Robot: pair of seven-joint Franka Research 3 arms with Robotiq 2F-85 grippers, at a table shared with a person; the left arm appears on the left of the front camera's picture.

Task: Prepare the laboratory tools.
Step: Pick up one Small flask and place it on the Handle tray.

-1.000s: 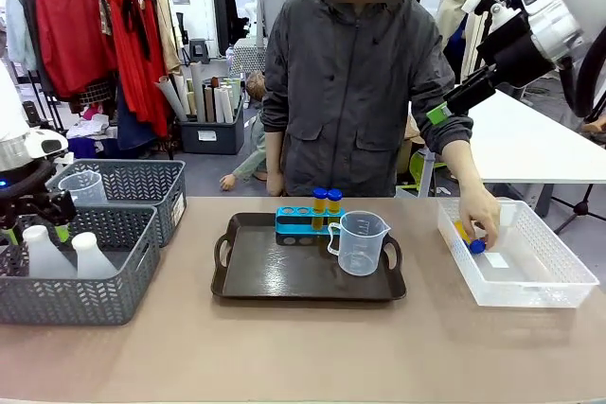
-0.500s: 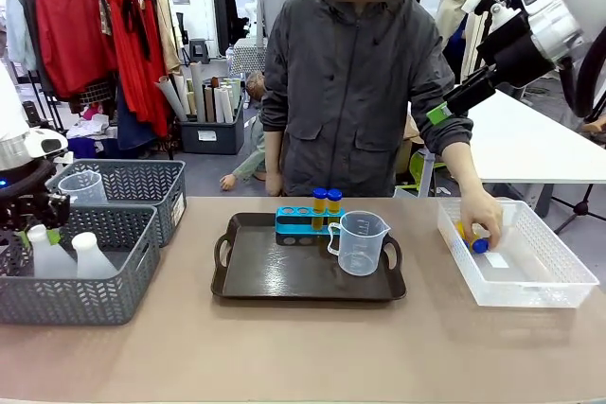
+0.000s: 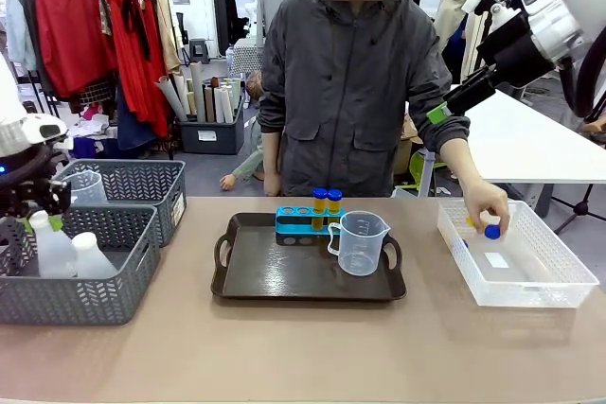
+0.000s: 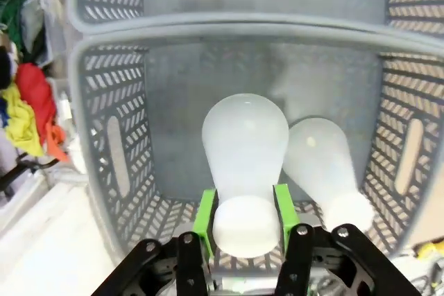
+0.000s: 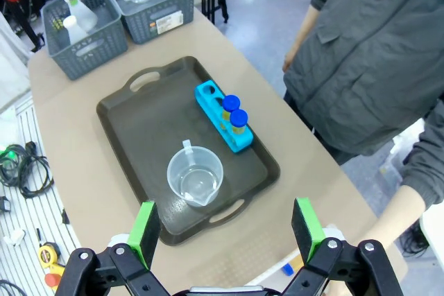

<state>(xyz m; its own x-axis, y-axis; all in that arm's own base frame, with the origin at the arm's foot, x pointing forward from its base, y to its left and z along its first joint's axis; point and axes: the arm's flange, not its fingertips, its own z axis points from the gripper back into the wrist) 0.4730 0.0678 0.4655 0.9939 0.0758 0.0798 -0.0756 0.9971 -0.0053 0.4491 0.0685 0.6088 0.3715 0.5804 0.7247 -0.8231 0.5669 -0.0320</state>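
My left gripper (image 3: 38,213) is shut on the neck of a translucent white conical flask (image 3: 52,248), held just above the floor of the near grey basket (image 3: 90,300). The wrist view shows green pads (image 4: 205,213) clamping the flask (image 4: 244,147), with a second flask (image 4: 322,164) beside it. A clear beaker (image 3: 360,243) and a blue rack (image 3: 301,224) with two blue-capped test tubes (image 3: 327,203) stand on the dark tray (image 3: 256,281). The person's hand holds another tube (image 3: 490,230) inside the clear crate (image 3: 559,281). My right gripper (image 5: 225,227) hangs open high above the tray's right end.
A second grey basket (image 3: 142,182) behind the first holds another clear beaker (image 3: 87,186). The person stands at the far side, one arm reaching into the crate. Bare tabletop lies in front of the tray and between the tray and the baskets.
My left gripper has closed on the flask's neck and raised it a little. The person's hand has lifted a tube a little inside the crate. The right arm has not moved.
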